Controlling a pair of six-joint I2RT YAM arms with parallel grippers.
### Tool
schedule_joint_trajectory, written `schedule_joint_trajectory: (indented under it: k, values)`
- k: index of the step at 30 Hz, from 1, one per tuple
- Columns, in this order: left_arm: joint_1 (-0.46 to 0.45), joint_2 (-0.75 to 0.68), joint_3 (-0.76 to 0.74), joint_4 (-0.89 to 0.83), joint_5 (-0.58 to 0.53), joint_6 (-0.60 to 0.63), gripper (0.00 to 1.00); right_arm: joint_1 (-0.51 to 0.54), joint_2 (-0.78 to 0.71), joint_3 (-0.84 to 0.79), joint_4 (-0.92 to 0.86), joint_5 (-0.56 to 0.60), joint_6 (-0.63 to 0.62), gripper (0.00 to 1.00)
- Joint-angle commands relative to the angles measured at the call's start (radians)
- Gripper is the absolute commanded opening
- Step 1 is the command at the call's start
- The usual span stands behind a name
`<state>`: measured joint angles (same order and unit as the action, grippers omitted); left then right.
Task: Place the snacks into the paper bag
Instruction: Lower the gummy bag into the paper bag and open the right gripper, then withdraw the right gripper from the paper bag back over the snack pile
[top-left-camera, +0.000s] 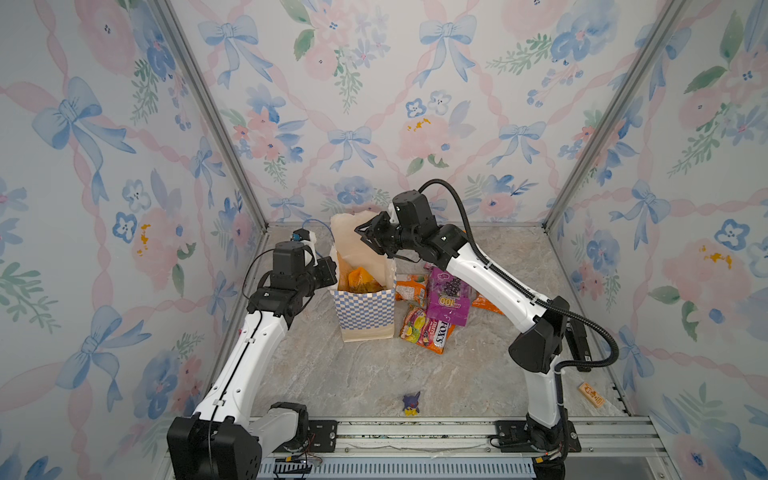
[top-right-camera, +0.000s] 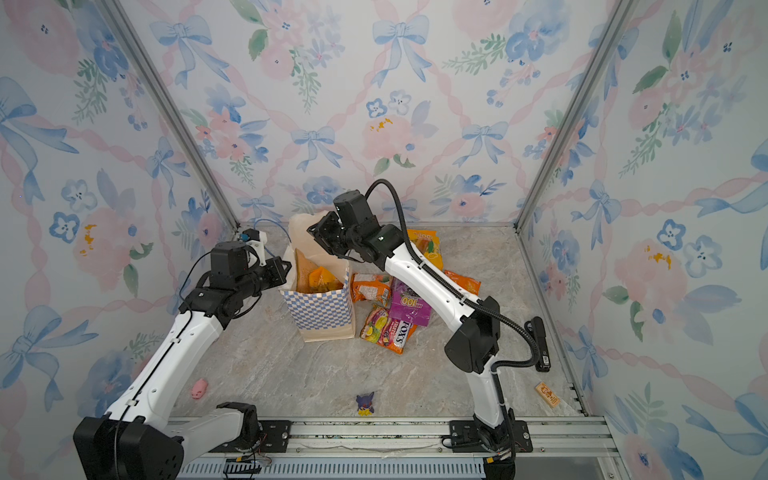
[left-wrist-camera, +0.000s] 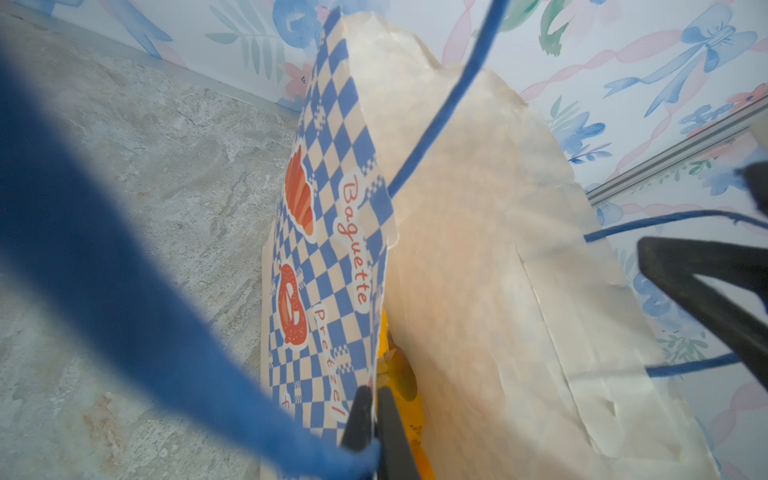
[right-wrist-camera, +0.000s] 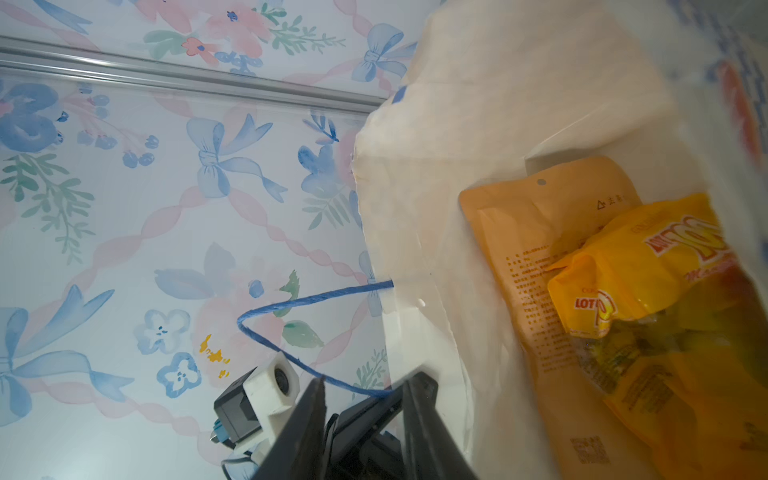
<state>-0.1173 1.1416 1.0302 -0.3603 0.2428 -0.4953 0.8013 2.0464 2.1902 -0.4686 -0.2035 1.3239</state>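
While the left pincer (left-wrist-camera: 374, 392) is clamped together on the checkered side wall of the paper bag (top-left-camera: 365, 316), right at its rim, the bag stands upright in the far half of the tabletop (top-left-camera: 374, 374), a little left of the middle, with its mouth open. The right pincer (right-wrist-camera: 370, 376) hangs above that mouth; its fingers are apart and nothing lies between them.

Inside the bag, the right wrist view shows a yellow packet (right-wrist-camera: 648, 266) printed "LOT 100" lying on a flat orange packet (right-wrist-camera: 540, 232) that leans against the white inner wall. A blue cord handle (right-wrist-camera: 316, 297) loops out from the bag's wall.

Outside, just beside the bag toward the right edge, more packets lie in a loose heap. A purple packet (top-left-camera: 449, 297) is on top, a FOX'S packet (top-left-camera: 428, 330) is nearest the front edge, and a small orange packet (top-left-camera: 411, 289) is closest to the bag. In a top view a yellow-orange packet (top-right-camera: 428, 245) lies close to the far edge, partly behind the right arm (top-right-camera: 428, 282).

A purple-and-yellow figurine (top-left-camera: 411, 405) stands near the front edge, and a wooden block (top-left-camera: 591, 395) lies near the front right corner.
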Motion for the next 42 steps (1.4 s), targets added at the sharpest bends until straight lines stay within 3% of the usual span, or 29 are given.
schedule_joint_trajectory:
  k: [1,4,9,12,17,22,32,37,42]
  values:
    - [-0.004,-0.01,-0.011,0.012,0.0,0.007,0.0,0.005,-0.031,-0.001,0.029,-0.025,-0.026,0.36]
    - [-0.004,-0.009,-0.007,0.012,0.0,0.006,0.0,0.01,-0.025,0.057,-0.016,-0.036,-0.099,0.4]
    - [-0.004,-0.009,-0.002,0.011,0.003,0.008,0.0,0.024,0.037,0.346,-0.288,-0.037,-0.345,0.45]
    - [-0.004,-0.009,0.001,0.012,0.01,0.005,0.0,0.022,0.03,0.426,-0.39,-0.044,-0.456,0.46]
    - [-0.004,-0.009,0.001,0.011,0.013,0.002,0.0,0.004,-0.092,0.359,-0.47,0.005,-0.621,0.53]
    - [-0.003,-0.004,0.003,0.012,0.009,0.0,0.0,-0.062,-0.266,0.177,-0.466,0.031,-0.722,0.62]
    - [-0.004,0.006,0.015,0.012,0.012,0.003,0.0,-0.265,-0.573,-0.169,-0.394,0.074,-0.762,0.82]
    - [-0.002,0.01,0.019,0.012,0.013,0.005,0.0,-0.368,-0.593,-0.21,-0.465,0.099,-0.774,0.89]
    - [-0.002,0.008,0.017,0.01,0.013,0.006,0.0,-0.435,-0.514,-0.18,-0.563,0.176,-0.825,0.95]
